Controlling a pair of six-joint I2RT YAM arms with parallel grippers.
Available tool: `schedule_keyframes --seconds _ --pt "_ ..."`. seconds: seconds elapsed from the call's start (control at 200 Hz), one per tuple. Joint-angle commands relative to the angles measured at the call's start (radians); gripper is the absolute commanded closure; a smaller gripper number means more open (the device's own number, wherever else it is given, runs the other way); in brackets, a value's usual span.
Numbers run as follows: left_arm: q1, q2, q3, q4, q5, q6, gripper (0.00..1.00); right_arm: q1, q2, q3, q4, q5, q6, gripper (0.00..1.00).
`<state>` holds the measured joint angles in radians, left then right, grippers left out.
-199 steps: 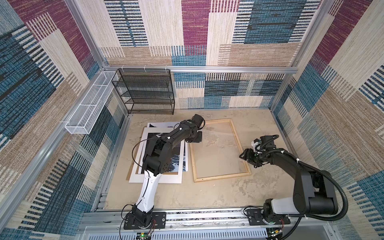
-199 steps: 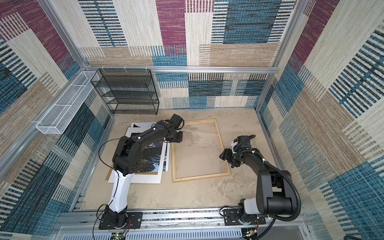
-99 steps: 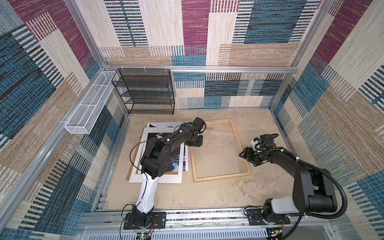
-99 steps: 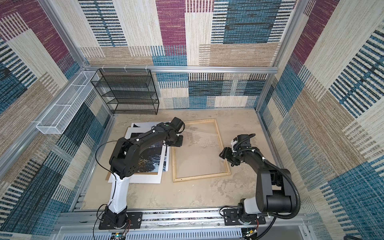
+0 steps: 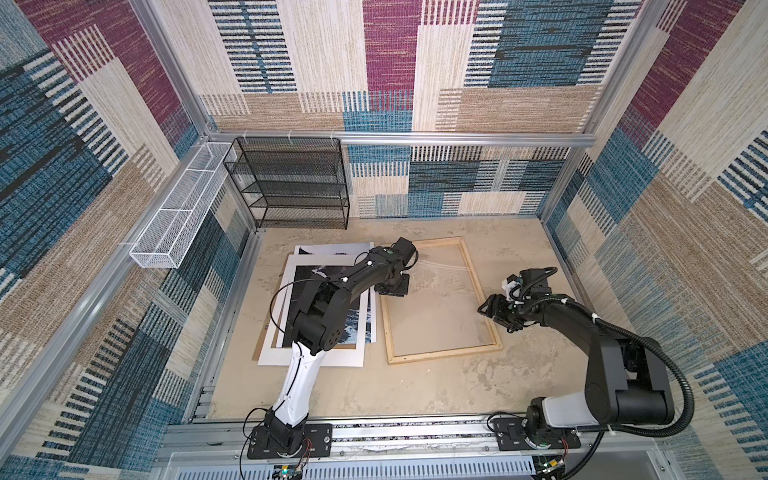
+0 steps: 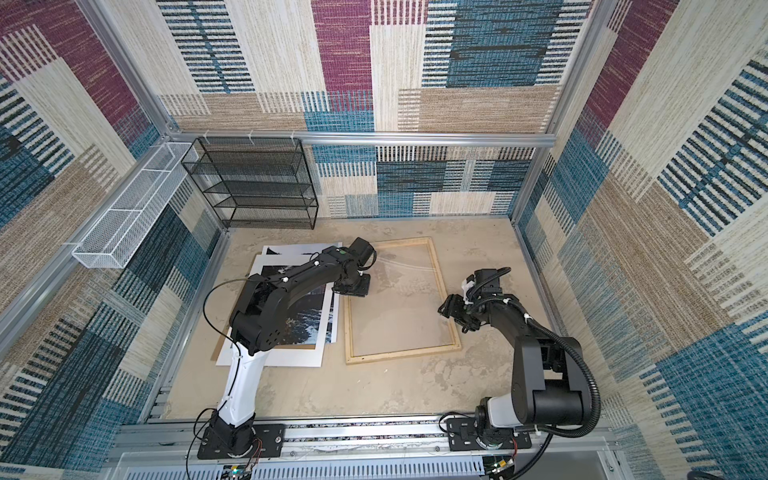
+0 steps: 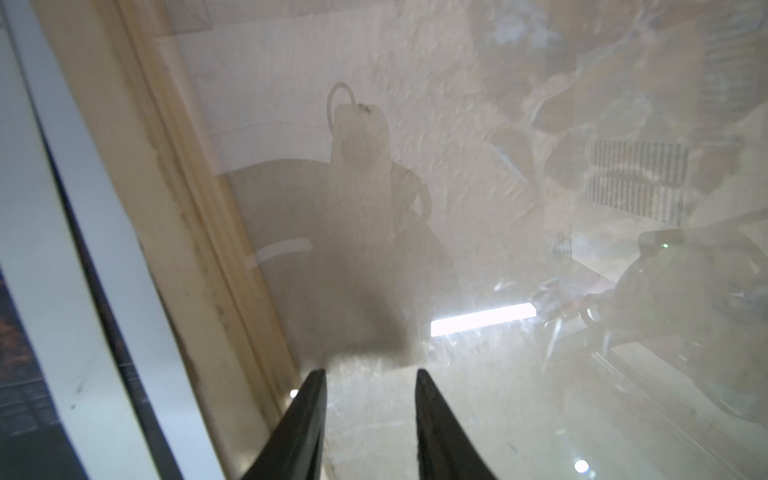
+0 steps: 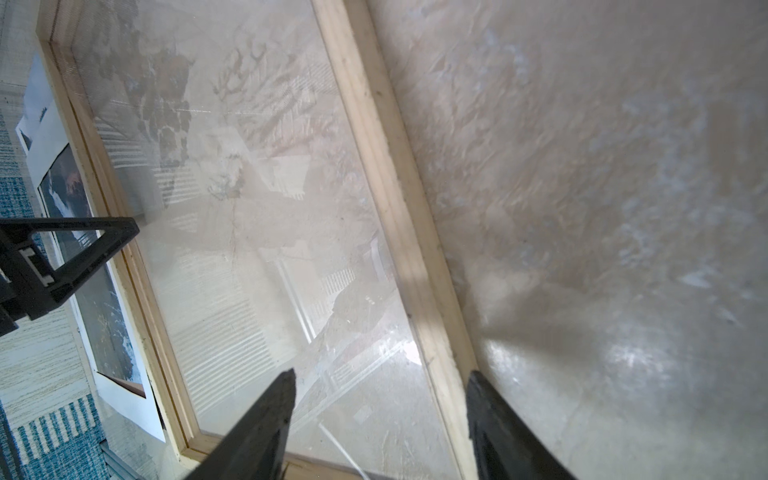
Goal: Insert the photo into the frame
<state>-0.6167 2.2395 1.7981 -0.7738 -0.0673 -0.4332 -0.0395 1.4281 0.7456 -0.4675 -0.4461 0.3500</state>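
The frame [image 5: 444,354] [image 6: 402,354] of pale wood lies flat mid-table, with a clear pane inside it. The photo [image 5: 360,326] [image 6: 311,320] lies to its left, under a white mat and partly hidden by my left arm. My left gripper [image 5: 390,291] [image 6: 351,289] hovers at the frame's left rail [image 7: 199,208], open [image 7: 370,374] over the pane just inside that rail, with nothing between its fingers. My right gripper [image 5: 495,311] [image 6: 454,309] stands open [image 8: 380,374] astride the frame's right rail [image 8: 399,208], which passes between the fingers without being pinched.
A white mat [image 5: 311,358] covers the photo, with a brown backing board [image 5: 266,337] beneath it. A black wire shelf [image 5: 299,187] stands at the back left. A white wire basket [image 5: 178,212] hangs on the left wall. The metal base rail [image 5: 415,432] runs along the front.
My left gripper has slid from near the frame's far left corner a little toward the front along the left rail, its jaws slightly wider. The right arm has barely moved.
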Motion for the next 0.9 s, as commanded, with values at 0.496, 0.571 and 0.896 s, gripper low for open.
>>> schedule_keyframes --seconds 0.496,0.571,0.896 --pt "-0.009 0.035 -0.008 0.060 0.184 -0.013 0.62 0.001 -0.017 0.006 0.050 -0.093 0.003 0.34" --pt "-0.011 0.035 -0.009 0.070 0.202 -0.010 0.62 0.002 -0.016 0.004 0.051 -0.098 0.004 0.33" --pt "-0.017 0.052 -0.009 0.108 0.275 -0.016 0.62 0.002 -0.009 0.001 0.035 -0.073 0.001 0.33"
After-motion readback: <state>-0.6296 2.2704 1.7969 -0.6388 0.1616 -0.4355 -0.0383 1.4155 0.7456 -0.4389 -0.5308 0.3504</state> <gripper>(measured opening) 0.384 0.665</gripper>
